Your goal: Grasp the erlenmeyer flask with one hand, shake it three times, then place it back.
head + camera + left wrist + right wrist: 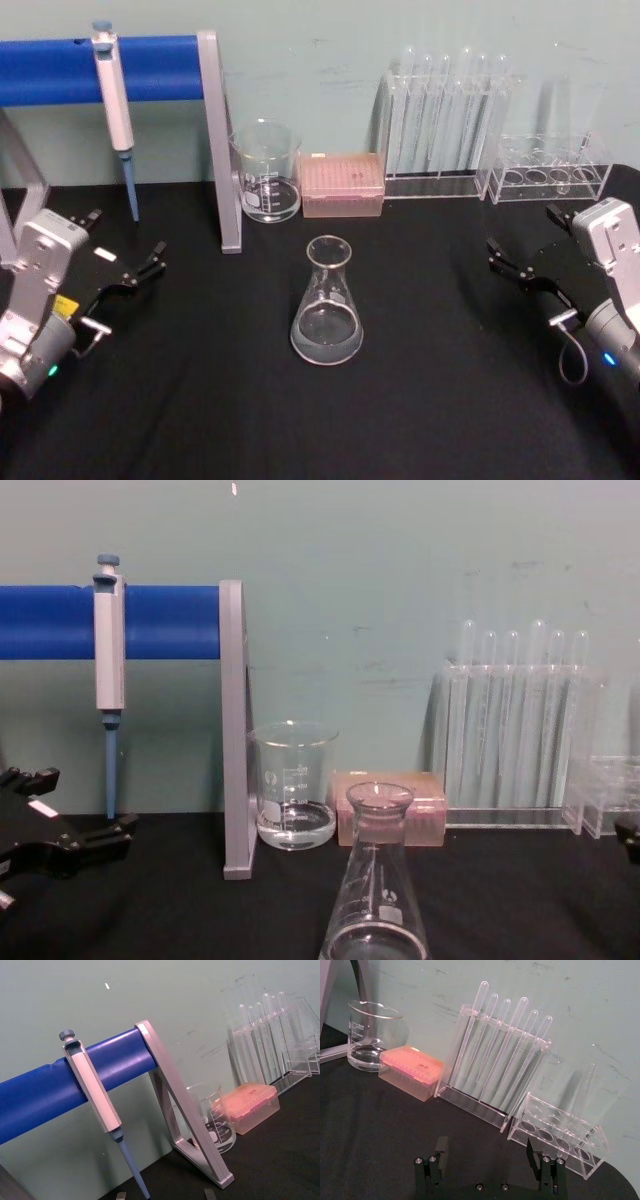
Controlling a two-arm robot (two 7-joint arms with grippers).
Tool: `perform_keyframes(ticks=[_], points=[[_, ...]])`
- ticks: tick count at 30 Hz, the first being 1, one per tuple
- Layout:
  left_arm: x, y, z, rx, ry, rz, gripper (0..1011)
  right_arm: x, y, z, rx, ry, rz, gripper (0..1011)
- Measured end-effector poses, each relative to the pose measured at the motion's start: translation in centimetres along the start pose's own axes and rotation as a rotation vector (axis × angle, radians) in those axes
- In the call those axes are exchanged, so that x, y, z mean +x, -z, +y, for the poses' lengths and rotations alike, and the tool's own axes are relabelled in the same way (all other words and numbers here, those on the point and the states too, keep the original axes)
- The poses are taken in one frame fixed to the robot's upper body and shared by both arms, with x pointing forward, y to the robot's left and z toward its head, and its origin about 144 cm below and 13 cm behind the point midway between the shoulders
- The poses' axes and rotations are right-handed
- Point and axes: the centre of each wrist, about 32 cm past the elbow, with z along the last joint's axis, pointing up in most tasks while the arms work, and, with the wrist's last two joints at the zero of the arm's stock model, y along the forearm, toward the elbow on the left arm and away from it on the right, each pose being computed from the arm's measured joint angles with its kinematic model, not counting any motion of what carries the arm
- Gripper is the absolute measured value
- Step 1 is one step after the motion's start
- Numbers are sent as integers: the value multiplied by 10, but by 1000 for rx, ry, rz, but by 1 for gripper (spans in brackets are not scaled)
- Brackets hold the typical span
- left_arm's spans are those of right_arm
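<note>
Standing upright, erlenmeyer flask [326, 305], neck pointing up, left gripper [125, 240] and right gripper [522, 240] well aside, jaws released.

Silver-grey wrists [45, 250] carry the black left tool [148, 263] and right tool [498, 256], the left with what seems a yellow sticker [63, 304].

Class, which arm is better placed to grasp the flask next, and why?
Probably right: the right end effector and left end effector sit similarly far from the flask, both open, but the stand's grey post crowds the left's path.
</note>
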Motion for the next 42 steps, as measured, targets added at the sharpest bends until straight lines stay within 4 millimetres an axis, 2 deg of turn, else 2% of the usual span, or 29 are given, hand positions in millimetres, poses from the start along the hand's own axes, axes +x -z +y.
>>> perform_keyframes(ticks=[28, 42], points=[[0, 0, 0, 0, 0, 0, 1001, 2, 0, 0, 1, -13, 26, 1002], [0, 0, 0, 0, 0, 0, 1001, 10, -13, -10, 13, -209, 222, 1002]])
